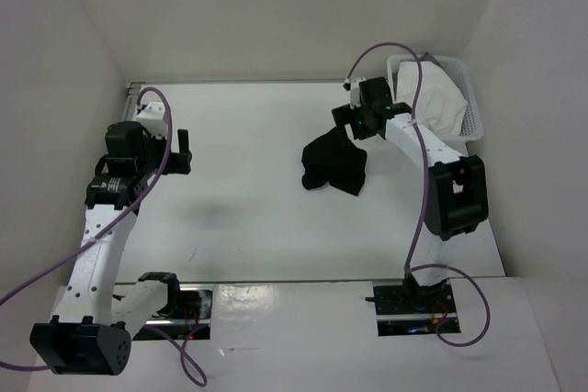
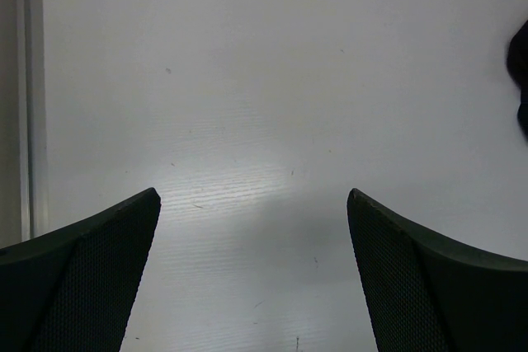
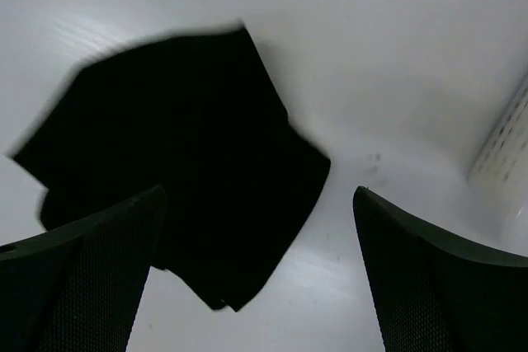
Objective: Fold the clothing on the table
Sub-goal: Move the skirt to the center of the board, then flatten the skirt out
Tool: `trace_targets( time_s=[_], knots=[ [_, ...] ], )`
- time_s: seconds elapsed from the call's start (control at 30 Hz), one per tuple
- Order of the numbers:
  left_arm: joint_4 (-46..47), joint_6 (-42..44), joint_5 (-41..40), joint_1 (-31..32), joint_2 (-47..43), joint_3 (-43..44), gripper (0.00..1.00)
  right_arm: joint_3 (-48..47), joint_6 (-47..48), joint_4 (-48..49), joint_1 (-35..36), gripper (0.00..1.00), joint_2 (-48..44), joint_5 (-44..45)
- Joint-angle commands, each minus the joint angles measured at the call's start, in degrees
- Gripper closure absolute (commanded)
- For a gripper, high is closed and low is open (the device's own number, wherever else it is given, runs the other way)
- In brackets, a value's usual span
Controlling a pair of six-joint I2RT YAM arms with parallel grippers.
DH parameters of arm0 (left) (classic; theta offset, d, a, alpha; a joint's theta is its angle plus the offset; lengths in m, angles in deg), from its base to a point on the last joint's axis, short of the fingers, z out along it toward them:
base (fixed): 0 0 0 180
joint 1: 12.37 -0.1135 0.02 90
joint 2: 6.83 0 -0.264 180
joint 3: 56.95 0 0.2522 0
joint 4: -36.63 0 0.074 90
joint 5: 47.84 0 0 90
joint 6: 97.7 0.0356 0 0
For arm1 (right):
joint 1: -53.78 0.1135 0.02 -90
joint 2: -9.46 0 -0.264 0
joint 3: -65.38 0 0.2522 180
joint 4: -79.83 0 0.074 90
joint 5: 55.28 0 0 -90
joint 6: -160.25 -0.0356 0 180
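On the white table (image 1: 248,227) we see the black clothing (image 1: 333,164) lying crumpled right of centre. Just above it our right gripper (image 1: 356,126) is spread wide and empty. The left gripper (image 1: 184,153) is likewise, well apart. The fabric looks soft, light and limp, so we'd pinch a corner.

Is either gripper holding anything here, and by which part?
Nothing is held. The left gripper and right gripper are open; the clothing lies crumpled on the table, free of both.
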Motion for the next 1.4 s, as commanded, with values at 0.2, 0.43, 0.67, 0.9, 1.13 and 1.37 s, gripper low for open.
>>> trace_targets(
  time_s=[0.2, 0.43, 0.67, 0.9, 1.13, 1.37],
  knots=[
    [-0.12, 1.63, 3.29, -0.32, 0.19, -0.17, 0.00, 5.77, 9.80, -1.54, 11.93, 0.01, -11.40, 9.19],
    [-0.12, 1.63, 3.29, -0.32, -0.34, -0.17, 0.00, 13.69, 14.02, -2.85, 18.37, 0.01, -11.94, 9.72],
    [-0.12, 2.16, 3.29, -0.32, 0.19, -0.17, 0.00, 19.93, 16.92, 0.92, 18.37, 0.05, -12.46, 17.28],
    [-0.12, 2.16, 3.29, -0.32, 0.19, -0.17, 0.00, 22.22, 17.54, 2.59, 18.37, 0.10, -10.27, 17.81],
    [-0.12, 2.16, 3.29, -0.32, 0.19, -0.17, 0.00, 22.22, 18.77, 5.06, 14.08, 0.18, -9.12, 17.82],
    [-0.12, 2.16, 3.82, -0.32, 0.19, -0.17, 0.00, 21.17, 19.91, 6.10, 10.29, 0.32, -5.79, 17.81]
  ],
)
